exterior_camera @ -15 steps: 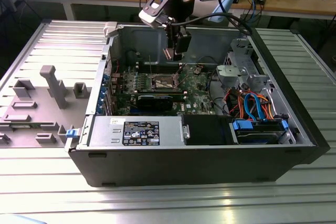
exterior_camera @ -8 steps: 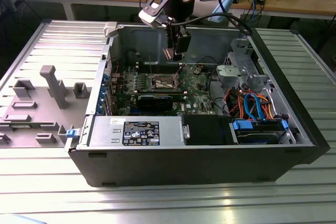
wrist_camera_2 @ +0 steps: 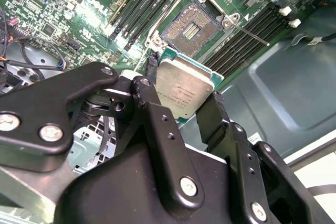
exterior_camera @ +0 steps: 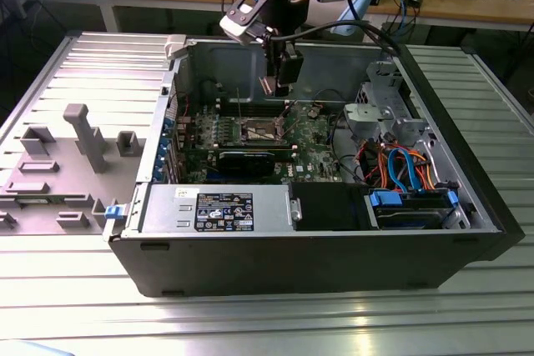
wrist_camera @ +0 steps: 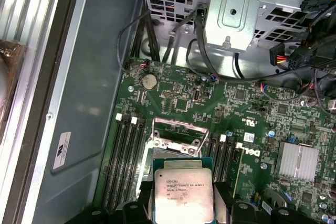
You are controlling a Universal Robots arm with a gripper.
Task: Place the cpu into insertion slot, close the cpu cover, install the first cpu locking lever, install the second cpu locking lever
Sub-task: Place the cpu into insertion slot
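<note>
Right now the gripper [wrist_camera_2: 182,85] pinches the cpu [wrist_camera_2: 185,92] by two edges, up in the air near the insertion slot [wrist_camera_2: 190,26], whose middle lies bare in the second wrist view. The exterior view adds the whole open computer case [exterior_camera: 334,264].

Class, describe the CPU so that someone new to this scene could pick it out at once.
Find the open computer case, then the green motherboard inside. Above it the gripper pinches the cpu: a small flat square, silvery metal top, green rim, unlike the insertion slot sunk into the board.
</note>
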